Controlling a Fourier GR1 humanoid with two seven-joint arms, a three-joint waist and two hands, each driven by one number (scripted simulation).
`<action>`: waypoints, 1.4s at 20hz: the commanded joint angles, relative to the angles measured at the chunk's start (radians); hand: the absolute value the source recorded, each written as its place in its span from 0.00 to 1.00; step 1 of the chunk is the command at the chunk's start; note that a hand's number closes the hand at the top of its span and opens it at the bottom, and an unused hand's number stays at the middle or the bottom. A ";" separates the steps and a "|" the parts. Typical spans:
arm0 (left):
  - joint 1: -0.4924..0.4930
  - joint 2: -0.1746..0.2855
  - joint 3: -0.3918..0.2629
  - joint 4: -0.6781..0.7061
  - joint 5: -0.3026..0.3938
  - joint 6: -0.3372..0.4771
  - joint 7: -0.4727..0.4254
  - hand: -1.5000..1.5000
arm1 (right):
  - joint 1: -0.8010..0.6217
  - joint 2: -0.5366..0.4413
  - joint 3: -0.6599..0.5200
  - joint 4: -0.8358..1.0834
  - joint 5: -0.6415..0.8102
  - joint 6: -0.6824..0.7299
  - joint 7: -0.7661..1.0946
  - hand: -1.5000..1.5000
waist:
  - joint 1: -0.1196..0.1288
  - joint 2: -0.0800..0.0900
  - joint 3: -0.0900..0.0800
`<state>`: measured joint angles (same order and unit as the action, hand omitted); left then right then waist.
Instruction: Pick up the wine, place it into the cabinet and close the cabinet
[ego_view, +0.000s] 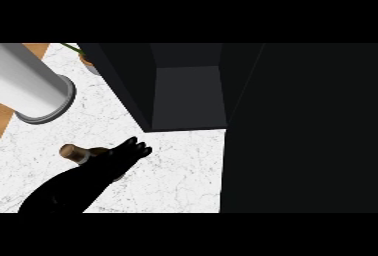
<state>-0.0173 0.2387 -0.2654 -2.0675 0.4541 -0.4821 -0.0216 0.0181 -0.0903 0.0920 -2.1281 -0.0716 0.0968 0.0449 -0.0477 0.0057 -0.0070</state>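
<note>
The wine bottle (76, 152) shows only its brown top and neck, pointing left over the white marble counter (177, 170). Its body is hidden under my left hand (127, 152), whose fingers stretch out past it to the upper right. That hand comes in from the lower left on a dark forearm. The dark cabinet (188, 95) stands open just beyond and to the right of the hand, and its grey inside is bare. My right hand shows nowhere in the view.
A tall white cylinder on a grey round base (33, 87) stands at the back left. A small potted plant (85, 57) sits behind it beside the cabinet. A large dark panel (303, 130) fills the right side of the view.
</note>
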 joint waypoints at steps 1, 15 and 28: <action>0.085 0.111 -0.096 -0.005 0.247 -0.235 0.031 0.00 | 0.042 0.001 0.065 -0.026 -0.039 0.044 0.046 0.00 | 0.021 -0.005 0.002; 0.344 0.734 0.294 -0.118 0.940 -0.571 -0.007 0.00 | 0.062 -0.059 0.009 -0.388 -0.143 -0.030 0.391 0.00 | 0.062 -0.010 0.007; 0.483 0.731 0.444 -0.167 1.083 -0.557 0.091 0.00 | -0.017 -0.051 0.017 -0.371 -0.122 -0.046 0.448 0.00 | 0.060 -0.009 0.007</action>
<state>0.4143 0.9761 0.1469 -2.1958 1.4999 -1.0237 0.0459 0.0270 -0.1312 0.1141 -2.4222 -0.1769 0.0603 0.4267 0.0076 -0.0034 0.0002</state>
